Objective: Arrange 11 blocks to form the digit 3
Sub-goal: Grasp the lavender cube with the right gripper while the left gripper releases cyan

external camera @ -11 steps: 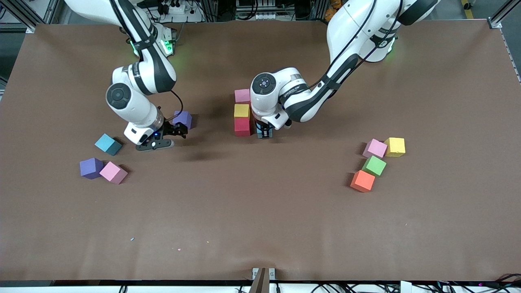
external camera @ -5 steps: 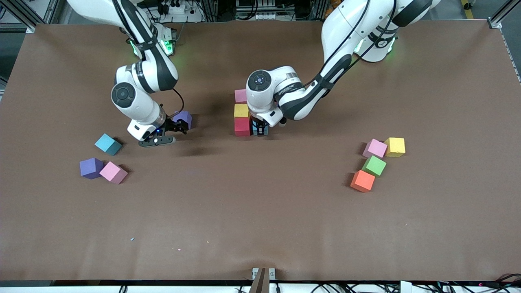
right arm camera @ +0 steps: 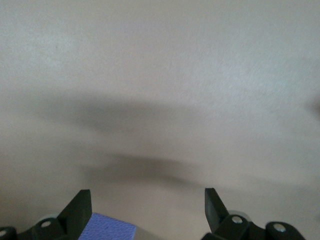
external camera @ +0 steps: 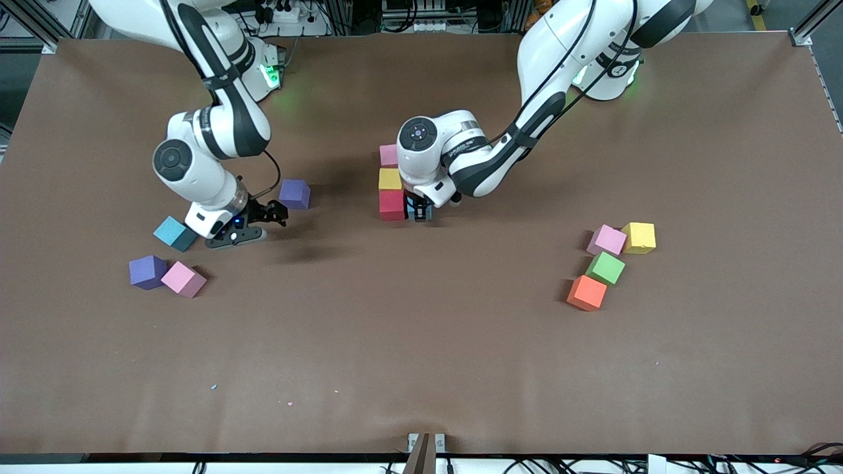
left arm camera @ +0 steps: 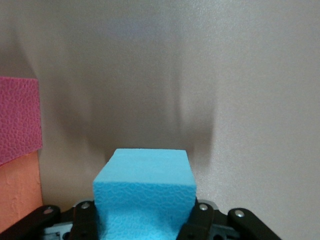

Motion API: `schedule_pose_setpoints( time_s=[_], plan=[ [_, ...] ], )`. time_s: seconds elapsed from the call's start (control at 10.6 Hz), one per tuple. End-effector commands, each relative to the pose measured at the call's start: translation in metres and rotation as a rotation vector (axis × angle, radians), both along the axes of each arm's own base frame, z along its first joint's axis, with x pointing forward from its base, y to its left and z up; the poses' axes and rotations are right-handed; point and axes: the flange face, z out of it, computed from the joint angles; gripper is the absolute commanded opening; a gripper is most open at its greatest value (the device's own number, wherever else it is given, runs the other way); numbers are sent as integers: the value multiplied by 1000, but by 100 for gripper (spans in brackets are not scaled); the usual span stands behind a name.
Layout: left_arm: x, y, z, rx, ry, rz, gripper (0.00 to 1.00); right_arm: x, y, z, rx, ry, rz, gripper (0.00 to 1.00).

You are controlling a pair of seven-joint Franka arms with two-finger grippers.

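A column of blocks lies mid-table: pink (external camera: 388,154), yellow (external camera: 390,178), then red (external camera: 392,204) nearest the front camera. My left gripper (external camera: 417,212) is shut on a light blue block (left arm camera: 145,187), held low right beside the red block (left arm camera: 17,120). My right gripper (external camera: 278,214) is open and empty, low over the table between a purple block (external camera: 294,194) and a teal block (external camera: 174,234). In the right wrist view, a corner of the purple block (right arm camera: 107,228) shows by one finger of the right gripper (right arm camera: 147,202).
A purple block (external camera: 147,271) and a pink block (external camera: 183,279) lie toward the right arm's end. Pink (external camera: 606,239), yellow (external camera: 639,237), green (external camera: 605,268) and orange (external camera: 586,293) blocks cluster toward the left arm's end.
My right gripper has drawn away from the purple block toward the teal one, still open. My left gripper has shifted the light blue block closer against the red block.
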Motion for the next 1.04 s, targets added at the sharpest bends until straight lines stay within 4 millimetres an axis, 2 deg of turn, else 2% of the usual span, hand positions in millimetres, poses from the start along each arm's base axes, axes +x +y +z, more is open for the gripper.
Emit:
schedule_pose_setpoints(
  time_s=[0.0,0.09,0.19,0.47,0.57,0.66,0.75,0.85,0.94],
  plan=[
    [-8,-13,-3,-2,-39,101,0,8,-2,-3,3,7,16,100],
    [-4,-15,0,-8,-44,105,0,2,4,-8,6,29,-24,100],
    [-3,-15,1,-12,-46,107,0,-13,21,-12,12,42,-53,100],
    [-3,-15,0,-11,-45,107,0,-32,27,-15,21,68,-92,100],
    [-2,-14,-2,-8,-43,111,6,-39,28,-18,30,73,-104,100],
    [-2,-14,-2,-8,-43,114,24,-47,28,-23,30,73,-109,100],
    [0,-14,-1,-9,-46,115,86,-58,35,-28,34,65,-104,100],
    [2,-15,2,-16,-51,117,100,-66,36,-32,50,65,-133,100],
    [3,-15,3,-16,-53,117,100,-75,42,-37,60,75,-146,100]
  ],
)
